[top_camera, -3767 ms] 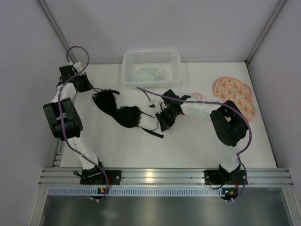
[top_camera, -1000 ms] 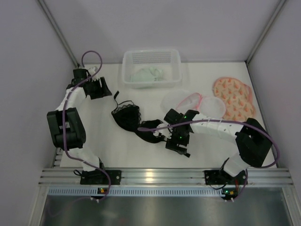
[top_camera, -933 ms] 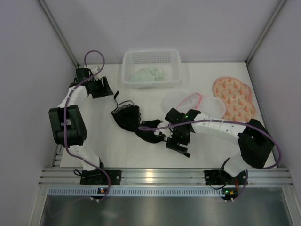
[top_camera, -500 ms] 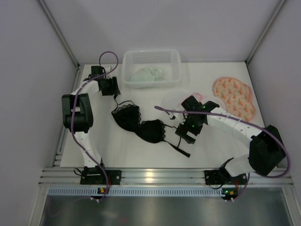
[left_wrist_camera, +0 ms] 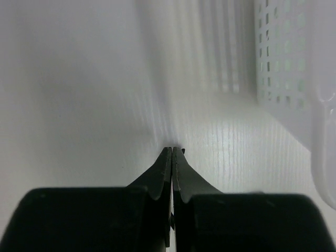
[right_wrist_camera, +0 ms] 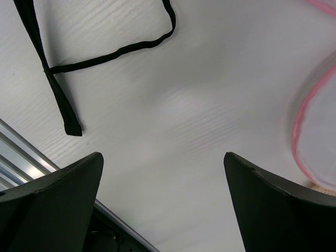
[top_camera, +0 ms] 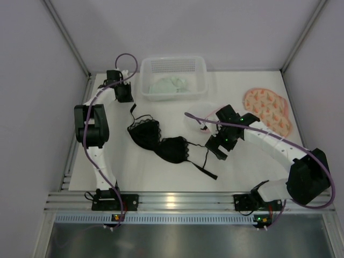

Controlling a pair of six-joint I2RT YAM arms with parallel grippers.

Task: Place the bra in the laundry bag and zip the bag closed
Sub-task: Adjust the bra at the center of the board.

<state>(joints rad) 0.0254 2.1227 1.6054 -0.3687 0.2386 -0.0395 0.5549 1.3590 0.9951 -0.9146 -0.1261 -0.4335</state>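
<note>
The bra (top_camera: pixel 161 142) lies on the middle of the bench (top_camera: pixel 129 174), its strap (top_camera: pixel 207 167) trailing toward 5 o'clock. The laundry bag (top_camera: pixel 194 116) sits at its 2 o'clock. The right end effector (top_camera: pixel 217 146) gapes wide and empty. The left end effector (left_wrist_camera: pixel 172 152), at 11 o'clock, is pinched together on nothing. That loose strap could foul the zip.

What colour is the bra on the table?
The bra is black all over. The top external view shows it best.

White arms (top_camera: pixel 266 141), black joints, purple cables (top_camera: pixel 127 54)
</note>
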